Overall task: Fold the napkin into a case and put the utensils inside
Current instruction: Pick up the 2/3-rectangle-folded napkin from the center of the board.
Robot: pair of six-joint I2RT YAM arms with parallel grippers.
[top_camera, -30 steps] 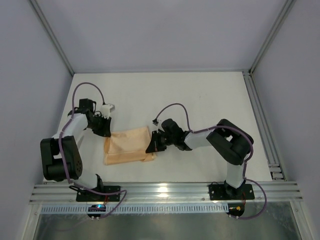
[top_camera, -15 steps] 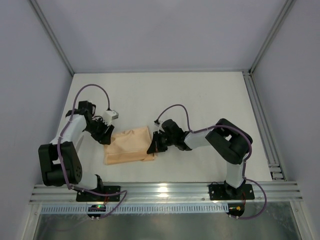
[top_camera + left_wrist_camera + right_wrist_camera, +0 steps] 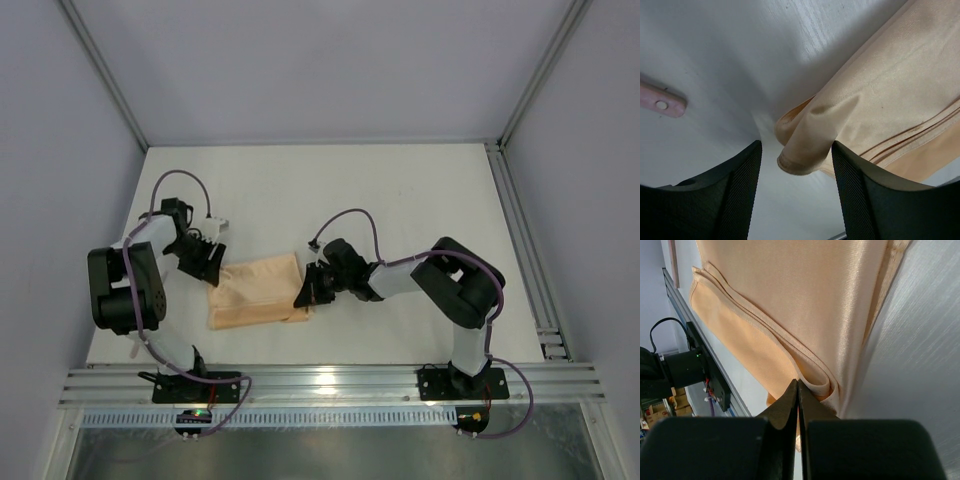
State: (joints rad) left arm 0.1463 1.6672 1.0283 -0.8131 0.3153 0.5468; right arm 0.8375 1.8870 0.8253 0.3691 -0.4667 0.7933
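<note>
My left gripper (image 3: 796, 145) stands open at the napkin's (image 3: 255, 290) left end, one finger on either side of a rolled corner, neither touching it. My right gripper (image 3: 798, 384) is closed tight at the napkin's right end, its tips against the layered fold; I cannot tell whether any cloth is pinched. The napkin lies folded on the table (image 3: 400, 200). A pink utensil handle (image 3: 660, 101) lies near that left corner, apart from it.
</note>
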